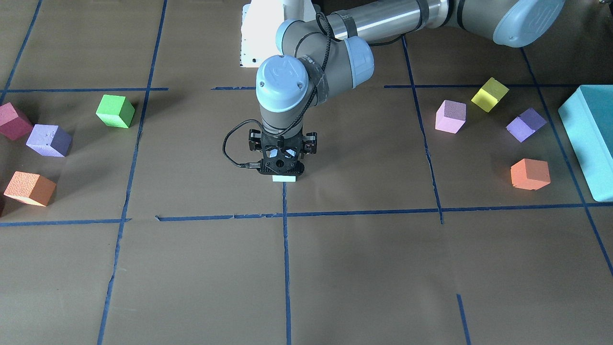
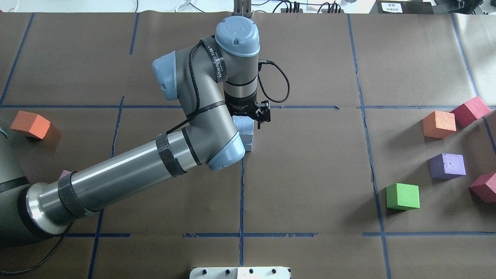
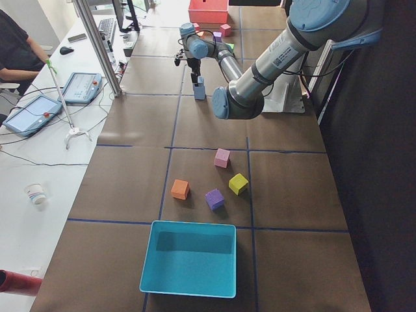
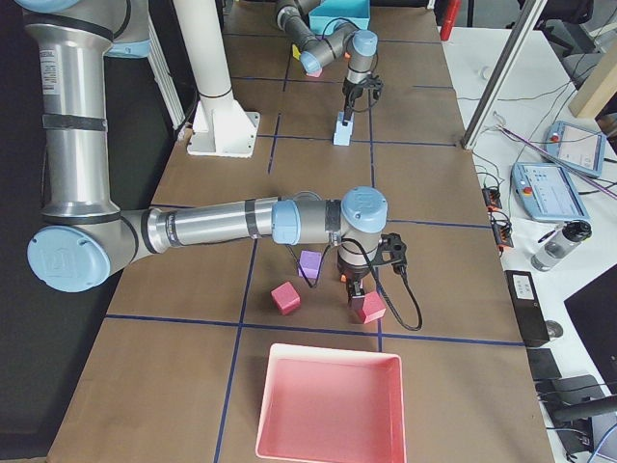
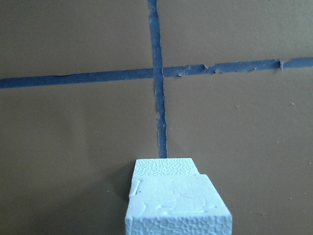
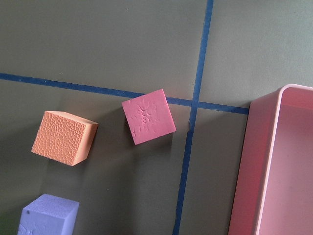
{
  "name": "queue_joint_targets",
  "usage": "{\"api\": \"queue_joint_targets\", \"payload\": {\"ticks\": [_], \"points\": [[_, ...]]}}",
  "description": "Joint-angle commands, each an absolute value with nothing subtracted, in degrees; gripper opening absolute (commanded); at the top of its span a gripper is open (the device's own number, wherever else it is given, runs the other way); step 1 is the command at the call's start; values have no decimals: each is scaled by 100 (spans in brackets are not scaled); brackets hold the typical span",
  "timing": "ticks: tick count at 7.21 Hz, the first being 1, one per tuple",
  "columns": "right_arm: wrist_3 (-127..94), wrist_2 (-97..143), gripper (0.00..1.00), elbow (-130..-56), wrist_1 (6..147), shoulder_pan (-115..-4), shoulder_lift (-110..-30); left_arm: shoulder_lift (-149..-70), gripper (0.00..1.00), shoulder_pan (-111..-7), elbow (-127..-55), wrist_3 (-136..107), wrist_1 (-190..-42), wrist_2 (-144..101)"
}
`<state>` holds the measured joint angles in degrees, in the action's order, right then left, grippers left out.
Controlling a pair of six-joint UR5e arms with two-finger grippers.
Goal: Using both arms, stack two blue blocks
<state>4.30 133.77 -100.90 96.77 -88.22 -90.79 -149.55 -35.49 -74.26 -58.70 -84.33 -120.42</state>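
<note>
The two pale blue blocks stand stacked at the table's middle, on a tape line [image 2: 245, 132]. The stack shows in the left side view [image 3: 199, 90] and the right side view [image 4: 341, 131]. In the left wrist view the upper block [image 5: 176, 205] sits slightly turned on the lower one [image 5: 165, 166]. My left gripper [image 1: 282, 173] points straight down onto the stack. Its jaws stand wider than the block edge [image 1: 285, 178] showing under them. My right gripper [image 4: 355, 289] shows only in the right side view, high over the table. I cannot tell whether it is open or shut.
A teal box [image 1: 591, 139] stands at my left end, with pink, yellow, purple and orange cubes [image 1: 530, 174] near it. A pink tray [image 4: 328, 405] stands at my right end, with green [image 2: 403, 196], purple, orange and magenta cubes close by.
</note>
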Motion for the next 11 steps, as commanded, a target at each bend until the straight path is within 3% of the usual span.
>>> {"api": "queue_joint_targets", "payload": {"ticks": [1, 3, 5, 9, 11], "points": [[431, 13377, 100, -10090, 9677, -8850, -9079, -14950, 100, -3743, -7767, -5871, -8202, -12067], [474, 13690, 100, -9819, 9668, -9016, -9105, -14785, 100, -3927, -8468, -5793, -7623, -12094], [510, 13790, 100, -9738, 9668, -9131, -9158, -13639, 100, -4313, -9819, -5392, -7401, -12303], [248, 13755, 100, -9669, 8847, -9193, -9491, -11896, 100, -5332, -11255, -4012, -7040, -12559], [-149, 13781, 100, -9694, 8771, -9193, -9501, -10885, 100, -6208, -11531, -2838, -7092, -12795]]}}
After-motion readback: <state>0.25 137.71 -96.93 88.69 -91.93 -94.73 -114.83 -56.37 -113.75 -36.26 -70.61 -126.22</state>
